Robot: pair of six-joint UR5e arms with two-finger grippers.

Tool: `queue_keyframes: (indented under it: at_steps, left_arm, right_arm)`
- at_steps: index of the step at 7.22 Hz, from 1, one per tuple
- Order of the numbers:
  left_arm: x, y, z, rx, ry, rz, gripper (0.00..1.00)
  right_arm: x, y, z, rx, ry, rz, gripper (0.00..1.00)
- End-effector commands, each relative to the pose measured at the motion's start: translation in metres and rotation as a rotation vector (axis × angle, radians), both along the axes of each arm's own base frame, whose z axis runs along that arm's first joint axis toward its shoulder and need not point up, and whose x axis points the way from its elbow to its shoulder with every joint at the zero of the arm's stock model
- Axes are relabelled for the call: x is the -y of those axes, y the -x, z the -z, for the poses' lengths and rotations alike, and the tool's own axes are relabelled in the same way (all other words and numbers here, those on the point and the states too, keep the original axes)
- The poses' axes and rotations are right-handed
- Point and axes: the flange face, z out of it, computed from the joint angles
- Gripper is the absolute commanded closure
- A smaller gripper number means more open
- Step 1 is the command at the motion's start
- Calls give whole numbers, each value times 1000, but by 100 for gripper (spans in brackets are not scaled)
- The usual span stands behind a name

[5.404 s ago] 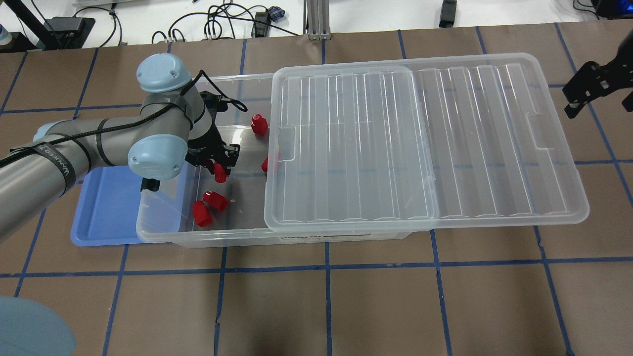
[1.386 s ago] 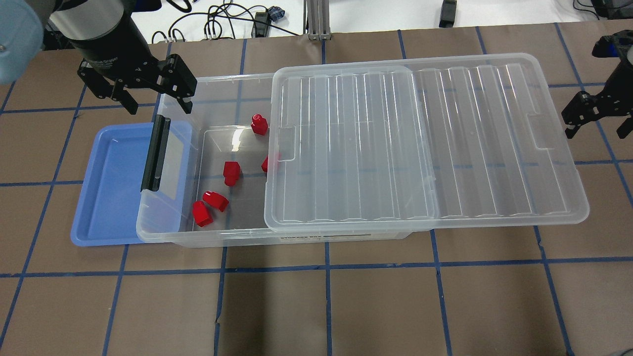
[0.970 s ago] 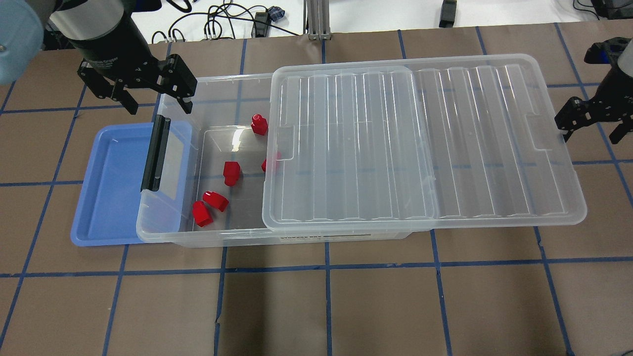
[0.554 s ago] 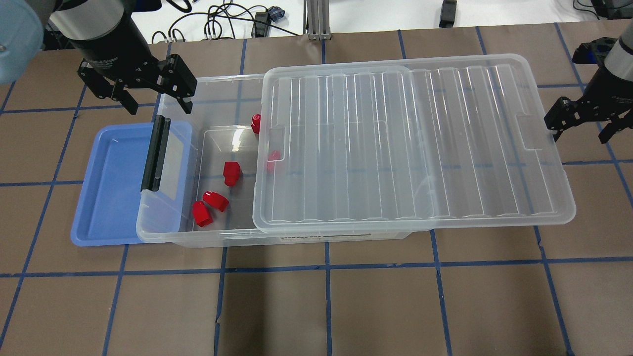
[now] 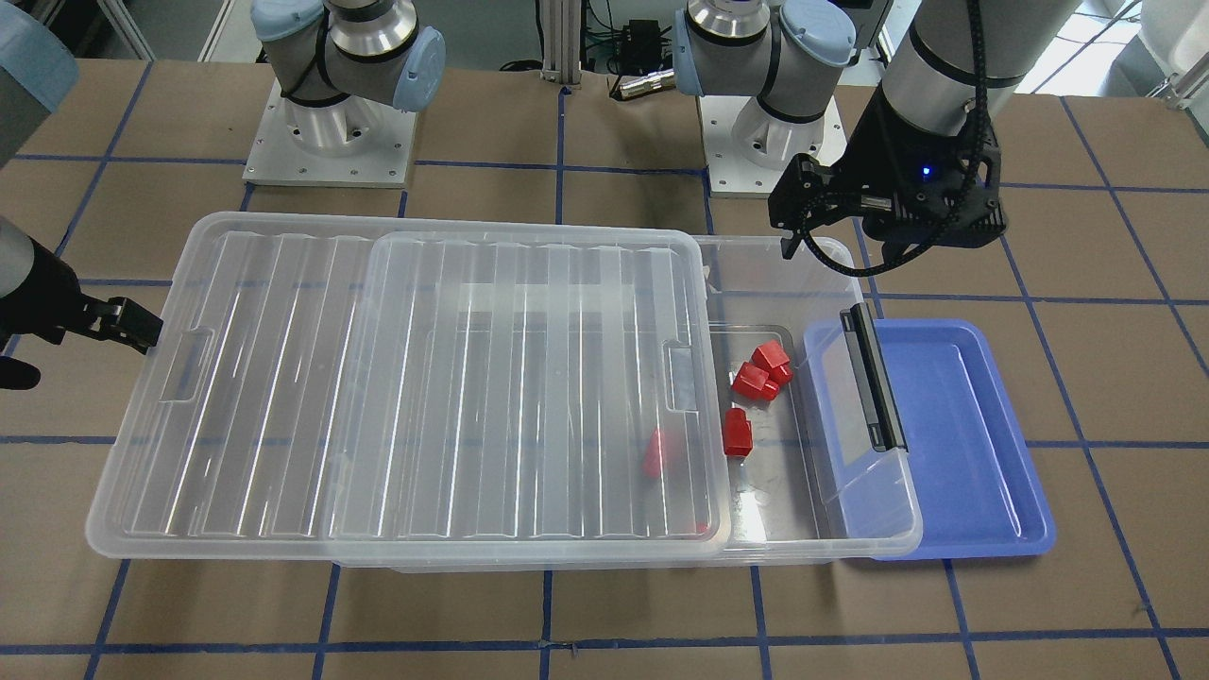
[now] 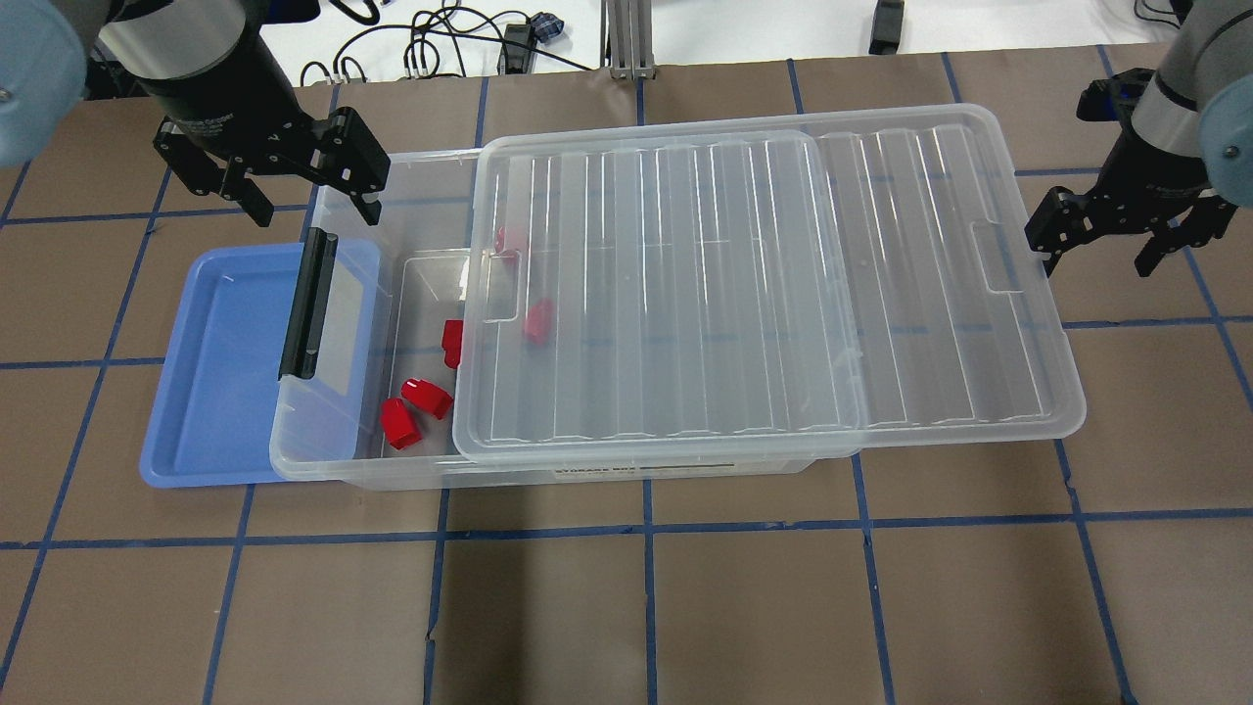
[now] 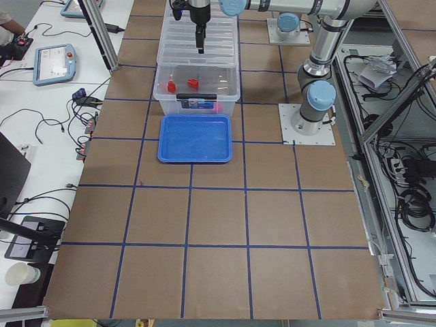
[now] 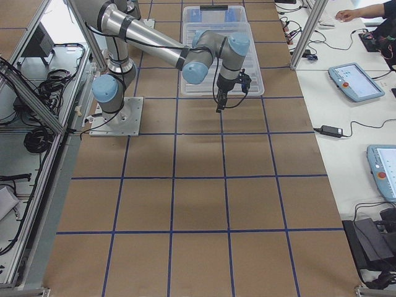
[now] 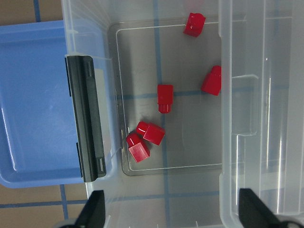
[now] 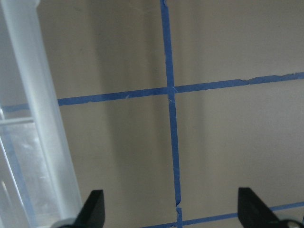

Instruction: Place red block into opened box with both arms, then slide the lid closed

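The clear box [image 6: 323, 468] holds several red blocks. Two blocks [image 6: 401, 421] lie in its open left end, one [image 6: 451, 343] sits half under the lid's edge, and two more show through the lid. The ribbed clear lid [image 6: 764, 294] covers most of the box and overhangs its right end. My left gripper [image 6: 284, 186] hangs open and empty above the box's back left corner; its wrist view looks down on a red block [image 9: 165, 97]. My right gripper [image 6: 1126, 235] is open, one finger against the lid's right short end [image 10: 42, 118].
A blue tray [image 6: 210, 372] lies against the box's left end, partly under its black handle [image 6: 308, 304]. Brown table with blue tape lines [image 6: 646, 529] spreads in front. Both arm bases [image 5: 326, 123] stand behind the box. Cables lie past the far table edge.
The left gripper released a red block into the box and rose to the back left corner. The right gripper came in and has pushed the lid leftward over more of the box.
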Motion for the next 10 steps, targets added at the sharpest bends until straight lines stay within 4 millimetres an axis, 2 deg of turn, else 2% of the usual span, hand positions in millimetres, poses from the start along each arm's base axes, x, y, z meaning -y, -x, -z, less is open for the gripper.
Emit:
queue_keyframes:
  at_steps: [1,4,7,10]
  left_arm:
    - [0,0,0,0,0,0,0]
    - [0,0,0,1,0,0,0]
    - [0,0,0,1,0,0,0]
    - [-1,0,-1,2,2,0,0]
  right_arm:
    - [2,-34,1,-10,4,12,0]
    - [3,-63,1,-17,10,8,0]
    - [0,-85,5,-19,7,26,0]
    - [-1,-116,8,-27,12,31,0]
